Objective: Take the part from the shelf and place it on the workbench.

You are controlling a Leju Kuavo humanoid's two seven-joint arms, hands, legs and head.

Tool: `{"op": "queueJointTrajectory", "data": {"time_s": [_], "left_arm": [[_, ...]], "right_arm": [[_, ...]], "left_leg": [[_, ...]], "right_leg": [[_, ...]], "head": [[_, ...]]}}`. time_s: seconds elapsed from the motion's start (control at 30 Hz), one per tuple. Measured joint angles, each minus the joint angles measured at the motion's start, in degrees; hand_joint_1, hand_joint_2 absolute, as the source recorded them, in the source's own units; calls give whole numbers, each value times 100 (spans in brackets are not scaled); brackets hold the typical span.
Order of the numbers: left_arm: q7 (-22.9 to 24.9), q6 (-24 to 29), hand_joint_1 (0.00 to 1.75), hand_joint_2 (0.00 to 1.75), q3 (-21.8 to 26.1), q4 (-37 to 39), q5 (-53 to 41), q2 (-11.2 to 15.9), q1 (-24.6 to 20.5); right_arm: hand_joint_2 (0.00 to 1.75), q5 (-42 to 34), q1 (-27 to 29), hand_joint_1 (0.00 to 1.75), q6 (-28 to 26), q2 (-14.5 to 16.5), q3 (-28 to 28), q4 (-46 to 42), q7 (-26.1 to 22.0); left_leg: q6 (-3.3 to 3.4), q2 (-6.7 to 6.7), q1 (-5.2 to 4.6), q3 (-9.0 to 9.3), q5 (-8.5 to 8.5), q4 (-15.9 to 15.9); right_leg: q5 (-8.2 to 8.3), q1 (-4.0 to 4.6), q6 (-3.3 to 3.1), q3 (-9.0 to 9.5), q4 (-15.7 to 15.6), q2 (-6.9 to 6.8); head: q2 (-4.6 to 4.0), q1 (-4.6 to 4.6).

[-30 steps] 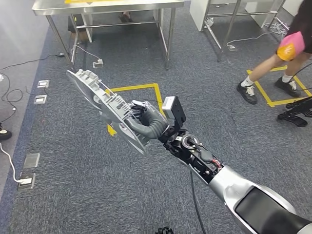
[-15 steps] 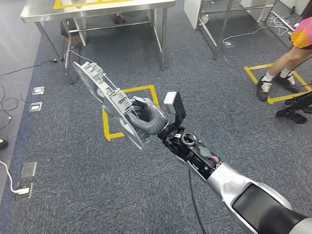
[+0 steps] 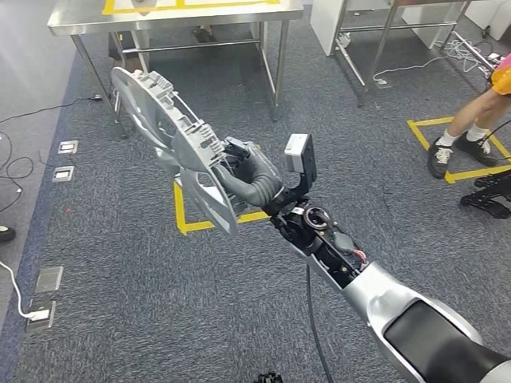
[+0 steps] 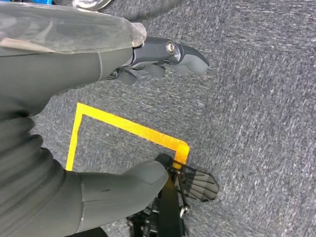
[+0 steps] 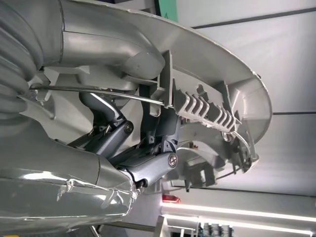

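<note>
One long grey part (image 3: 172,148) rides clamped in the right hand (image 3: 250,179), held out over the carpet short of the workbench (image 3: 175,16); gripped near one end, it could lever loose. Left hand (image 4: 93,123) hangs empty, fingers apart.

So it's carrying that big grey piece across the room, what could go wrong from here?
The right hand holds the long grey part near one end, so most of it sticks out in front; it might tip or slip from the fingers. That far end could also knock the steel workbench or its legs as the robot closes in. A person's legs are close by on the right, so a swing that way could be risky.
</note>
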Motion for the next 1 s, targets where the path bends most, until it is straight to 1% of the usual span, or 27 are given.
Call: {"op": "queueJointTrajectory", "data": {"time_s": [0.03,0.07,0.1,0.13,0.17,0.23,0.27,0.3,0.33,0.37,0.4,0.43,0.47,0.5,0.53,0.57,0.6,0.63,0.67,0.73,0.8,0.83,0.87,0.9,0.93,0.97,1.0], "left_arm": [[1,0,0,175,0,0,-1,-3,1],[2,0,0,175,-1,0,-3,-5,3],[3,0,0,175,-1,0,-7,-7,0],[3,0,0,175,-1,0,-10,-8,-5],[5,0,0,175,-1,0,-13,-8,-8],[14,0,0,175,-1,0,-16,-8,-14],[19,0,0,175,-1,0,-17,-9,-15],[21,0,0,175,-1,0,-19,-10,-18],[22,0,0,175,-1,0,-20,-9,-23],[22,0,0,175,-1,0,-22,-8,-24],[23,0,0,175,-1,0,-23,-8,-22],[25,0,0,175,-1,0,-24,-7,-17],[28,0,0,175,-1,0,-24,-7,-11],[32,0,0,175,-1,0,-24,-7,-7],[35,0,0,175,-1,0,-24,-5,-5],[37,0,0,175,-1,0,-24,-2,-6],[38,0,0,175,-1,0,-24,2,-11],[38,0,0,175,-1,0,-24,6,-18],[39,0,0,175,-1,0,-24,9,-24],[50,0,0,175,-1,0,-24,10,-32],[61,0,0,175,-1,0,-21,3,-28],[62,0,0,175,-1,0,-18,0,-27],[62,0,0,175,-1,0,-14,-3,-27],[62,0,0,175,-1,0,-9,-3,-27],[62,0,0,175,-1,0,-5,-3,-27],[62,0,0,175,-1,0,0,-3,-23],[62,0,0,175,-1,0,4,-4,-17]], "right_arm": [[175,0,0,175,-2,0,-12,-11,-1],[175,0,-3,175,-3,0,-24,-22,-3],[175,0,-6,175,-2,1,-36,-35,-10],[175,1,-6,175,1,1,-44,-50,-19],[175,1,-4,175,3,2,-51,-63,-29],[175,2,2,175,4,3,-64,-90,-44],[175,2,2,175,4,4,-69,-103,-48],[175,3,-3,175,4,7,-75,-116,-49],[175,3,-5,175,4,9,-81,-129,-50],[175,3,-5,175,3,10,-87,-137,-50],[175,3,-4,175,3,11,-96,-140,-51],[175,2,0,175,2,11,-102,-142,-51],[175,2,2,175,2,11,-108,-143,-51],[175,2,3,175,2,11,-111,-143,-51],[175,2,3,175,2,11,-112,-144,-51],[175,2,2,175,2,12,-114,-149,-51],[175,2,0,175,3,13,-117,-154,-52],[175,2,-2,175,3,13,-122,-162,-52],[175,2,-4,175,3,13,-126,-168,-53],[175,2,-5,175,5,14,-132,-176,-55],[175,3,-5,175,22,15,-144,-184,-57],[175,5,-6,175,37,16,-152,-188,-58],[175,7,-3,175,50,16,-160,-191,-59],[175,9,3,175,61,17,-165,-191,-60],[175,10,15,175,67,17,-168,-191,-60],[175,11,28,175,70,17,-169,-191,-60],[175,13,37,175,73,17,-169,-191,-58]], "left_leg": [[-14,-6,2,44,-31,5],[-34,-12,4,83,-65,8],[-60,-16,-5,109,-97,24],[-86,-19,-14,116,-120,35],[-112,-19,-23,113,-134,39],[-166,-14,-24,114,-149,27],[-195,-6,-15,110,-181,56],[-224,1,-7,60,-257,177],[-251,7,-2,-60,-386,429],[-274,13,4,-256,-552,812],[-292,13,4,-503,-716,1257],[-302,13,5,-729,-817,1632],[-302,13,5,-875,-810,1823],[-292,14,4,-900,-684,1768],[-272,14,3,-799,-459,1465],[-244,15,-2,-622,-195,1026],[-216,16,-17,-433,-1,595],[-191,18,-30,-293,120,273],[-168,19,-44,-218,158,96],[-127,13,-53,-190,128,26],[-78,11,-35,-143,119,-20],[-54,12,-23,-111,116,-46],[-31,14,-17,-84,105,-59],[-10,14,-17,-65,88,-62],[0,13,-17,-47,71,-61],[3,10,-14,-25,51,-59],[-5,5,-9,3,29,-57]], "right_leg": [[266,-4,-9,110,-344,-1],[543,-6,-24,265,-787,-2],[740,1,-41,423,-1186,-2],[841,9,-62,531,-1462,-1],[855,19,-83,580,-1594,2],[817,29,-141,611,-1645,12],[818,24,-169,632,-1668,15],[819,16,-202,657,-1691,14],[819,7,-230,684,-1711,9],[809,8,-252,698,-1716,4],[797,13,-273,705,-1716,0],[785,19,-285,714,-1716,0],[770,24,-294,727,-1716,4],[754,28,-297,747,-1716,10],[734,30,-295,776,-1715,17],[710,31,-289,804,-1715,24],[684,45,-273,822,-1710,32],[663,56,-255,833,-1706,39],[645,65,-234,835,-1704,44],[618,67,-184,842,-1713,46],[517,55,-132,814,-1602,32],[392,52,-107,717,-1378,26],[228,46,-87,553,-1031,19],[55,43,-68,335,-607,17],[-74,35,-50,114,-211,16],[-98,20,-33,-36,20,14],[-14,2,-19,-86,39,9]], "head": [[0,20],[0,44],[0,60],[0,66],[0,59],[0,25],[0,10],[0,-9],[0,-37],[0,-67],[0,-97],[0,-118],[0,-129],[0,-139],[0,-147],[0,-155],[0,-166],[0,-171],[0,-169],[0,-156],[0,-142],[0,-127],[0,-108],[0,-87],[0,-66],[0,-47],[0,-31]]}}
